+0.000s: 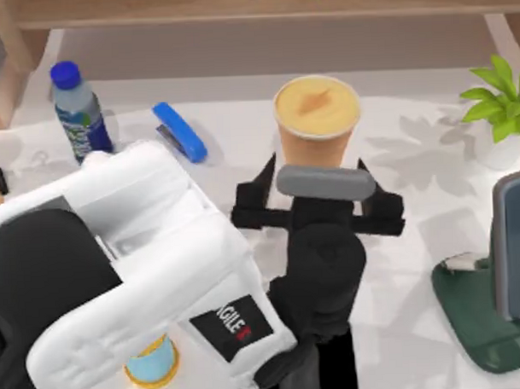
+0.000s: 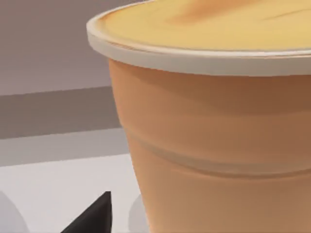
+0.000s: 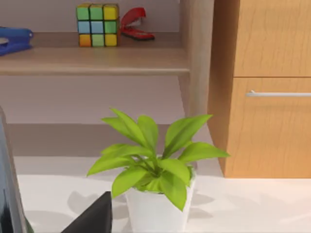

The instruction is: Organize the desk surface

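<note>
Our left gripper (image 1: 319,211) hangs at the top view's centre, fingers spread wide just short of the paper cup (image 1: 316,118) on the desk surface (image 1: 408,266). Closing off-centre could tip that tall cup; we cannot tell the right gripper's state.

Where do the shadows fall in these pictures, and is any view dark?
No view is dark. Top view: the leafy green potted plant casts soft leaf shadows leftward across the glossy white desk surface. Right wrist view: the same plant throws faint shadows on the desk around its white pot. Left wrist view: the tan paper cup looms close, evenly lit.
</note>
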